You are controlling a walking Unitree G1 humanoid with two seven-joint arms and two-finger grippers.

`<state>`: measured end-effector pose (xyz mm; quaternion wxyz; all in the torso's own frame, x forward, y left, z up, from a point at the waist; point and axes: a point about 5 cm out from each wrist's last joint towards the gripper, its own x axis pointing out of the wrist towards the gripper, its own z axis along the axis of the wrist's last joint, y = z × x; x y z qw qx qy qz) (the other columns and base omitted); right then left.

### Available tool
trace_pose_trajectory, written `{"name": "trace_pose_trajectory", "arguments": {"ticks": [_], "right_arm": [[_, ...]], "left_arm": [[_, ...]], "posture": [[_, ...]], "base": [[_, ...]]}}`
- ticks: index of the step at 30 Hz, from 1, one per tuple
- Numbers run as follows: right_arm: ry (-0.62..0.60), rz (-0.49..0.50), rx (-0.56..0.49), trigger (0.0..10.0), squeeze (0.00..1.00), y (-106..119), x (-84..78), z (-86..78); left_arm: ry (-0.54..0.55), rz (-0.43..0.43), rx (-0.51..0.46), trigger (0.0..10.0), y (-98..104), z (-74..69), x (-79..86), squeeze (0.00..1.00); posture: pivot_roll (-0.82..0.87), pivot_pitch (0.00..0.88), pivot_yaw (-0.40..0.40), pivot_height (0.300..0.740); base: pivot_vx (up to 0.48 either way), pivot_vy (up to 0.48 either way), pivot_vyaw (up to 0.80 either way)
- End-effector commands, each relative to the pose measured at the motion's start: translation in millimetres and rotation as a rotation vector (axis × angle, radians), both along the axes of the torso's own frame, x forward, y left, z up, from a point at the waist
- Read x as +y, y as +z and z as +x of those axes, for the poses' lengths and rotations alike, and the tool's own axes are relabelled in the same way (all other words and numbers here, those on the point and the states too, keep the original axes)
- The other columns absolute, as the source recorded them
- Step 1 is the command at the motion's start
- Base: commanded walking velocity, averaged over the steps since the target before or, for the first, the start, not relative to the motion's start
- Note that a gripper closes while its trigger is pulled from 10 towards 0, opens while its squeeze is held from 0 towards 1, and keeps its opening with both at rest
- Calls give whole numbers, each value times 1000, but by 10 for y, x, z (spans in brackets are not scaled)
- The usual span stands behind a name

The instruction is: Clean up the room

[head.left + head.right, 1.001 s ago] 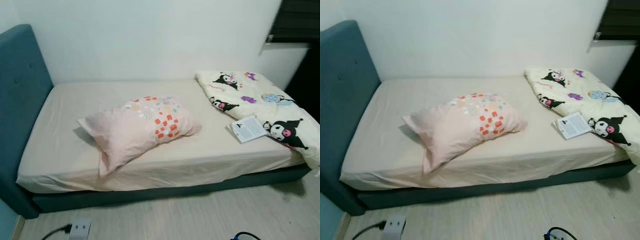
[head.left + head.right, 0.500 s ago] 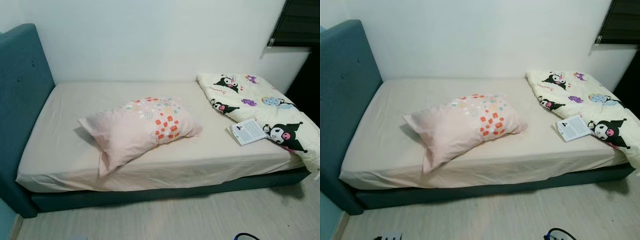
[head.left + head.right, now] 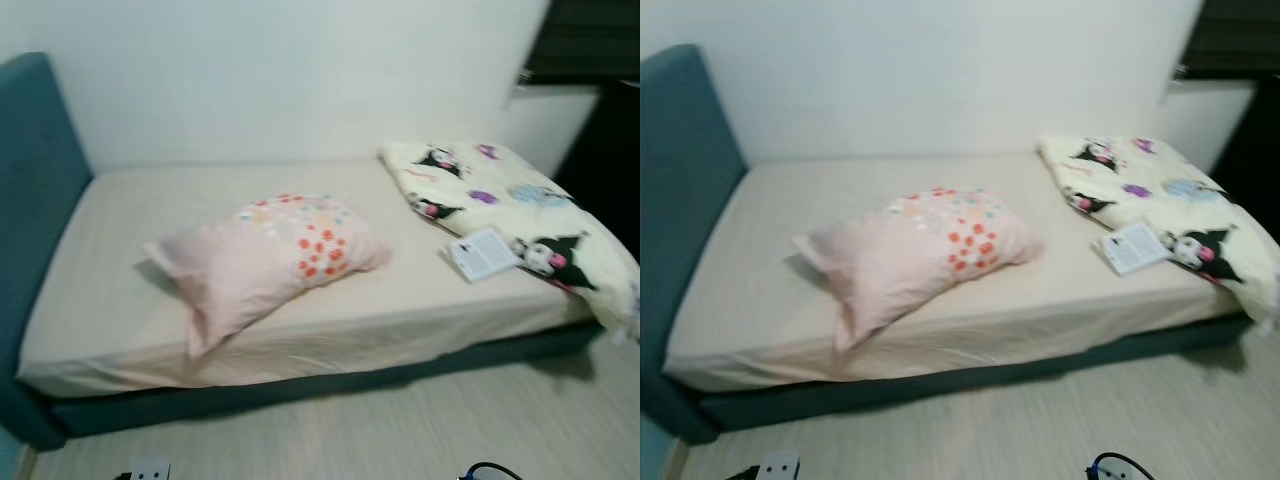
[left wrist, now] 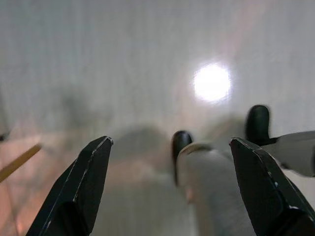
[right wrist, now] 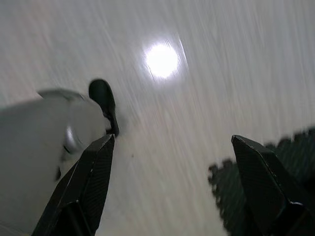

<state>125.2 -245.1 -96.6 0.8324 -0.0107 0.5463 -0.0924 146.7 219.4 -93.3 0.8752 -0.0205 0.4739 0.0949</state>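
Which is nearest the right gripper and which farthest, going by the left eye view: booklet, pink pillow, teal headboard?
Judged with the right gripper hanging open over the floor on the robot's right:
1. Booklet, right end of the bed, against the cartoon quilt.
2. Pink pillow, mid-bed.
3. Teal headboard, far left end.

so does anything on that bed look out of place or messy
Yes. The pink pillow lies askew mid-mattress, away from the teal headboard. The cartoon-print comforter is bunched at the far end, its edge spilling over the side, and a booklet rests loose beside it.
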Motion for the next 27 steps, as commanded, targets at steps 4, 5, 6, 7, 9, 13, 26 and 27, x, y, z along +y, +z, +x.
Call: {"name": "trace_pose_trajectory", "arguments": {"ticks": [4,5,6,7,9,13,26,27], "right_arm": [[-32,12,4,10000,0,-15,0,-47],[-18,5,8,10000,0,-12,-2,-41],[-21,0,2,10000,0,-9,-4,-30],[-25,-3,-2,10000,0,-6,-6,-23],[-54,8,-20,10000,0,-6,2,-21],[-56,11,-31,10000,0,-4,7,-12],[-22,14,-53,10000,0,18,15,56],[-23,17,-55,10000,0,20,17,61]], "left_arm": [[90,-78,-131,10000,132,256,67,0],[102,-94,-163,10000,175,342,70,0],[99,-113,-201,10000,229,450,58,0],[96,-125,-224,10000,263,516,47,0],[99,-138,-248,10000,301,586,40,0],[99,-148,-287,10000,365,691,35,0],[45,-161,-345,10000,411,768,-58,0],[39,-172,-346,10000,410,770,-78,0]], "posture": [[-40,0,-59,720],[-35,0,-54,720],[-39,0,-53,720],[-39,0,-53,720],[-39,0,-58,720],[-30,0,-59,720],[-36,0,-67,720],[-35,0,-68,720]], "base": [[0,0,-800],[0,0,-800],[0,0,-800],[0,0,-800],[0,0,-800],[0,0,0],[217,0,0],[439,0,0]]}}
